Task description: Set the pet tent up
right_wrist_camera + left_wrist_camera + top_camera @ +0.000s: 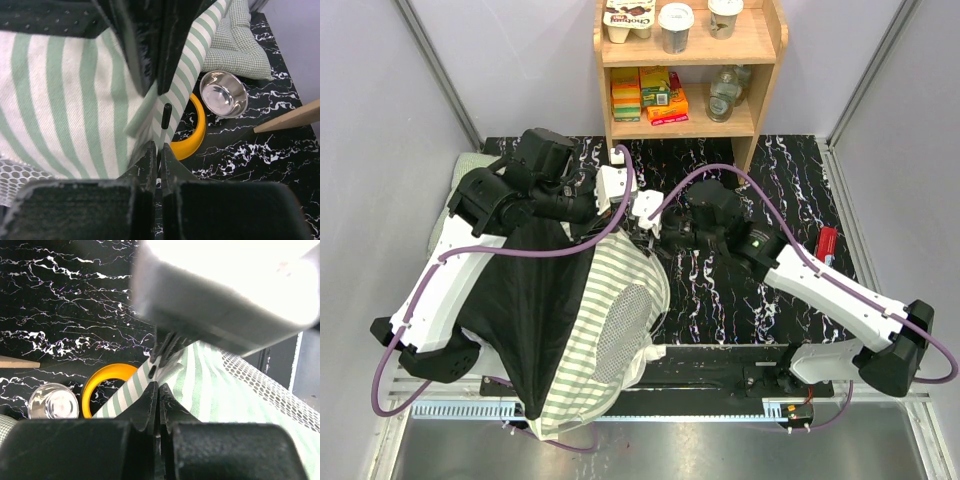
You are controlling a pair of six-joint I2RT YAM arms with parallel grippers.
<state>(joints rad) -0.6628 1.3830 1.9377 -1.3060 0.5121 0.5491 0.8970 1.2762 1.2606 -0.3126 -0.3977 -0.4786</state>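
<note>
The pet tent (620,310) lies draped at the front left, its striped fabric and white mesh panel facing up and its dark underside (525,300) folded over. Both grippers meet at its far corner. My left gripper (158,387) is shut on the striped edge (125,395). Right beside it, my right gripper (159,147) is shut on a thin white pole with a black tip (166,112) that sticks out along the fabric (65,110). In the top view the left gripper (615,227) and the right gripper (668,230) almost touch.
Just beyond the tent corner, a yellow ring holder (192,135) and a steel bowl (223,93) sit on the black marble mat. A green checked cushion (235,45) lies at the far left. A stocked wooden shelf (690,125) stands behind, and a red object (826,243) lies right.
</note>
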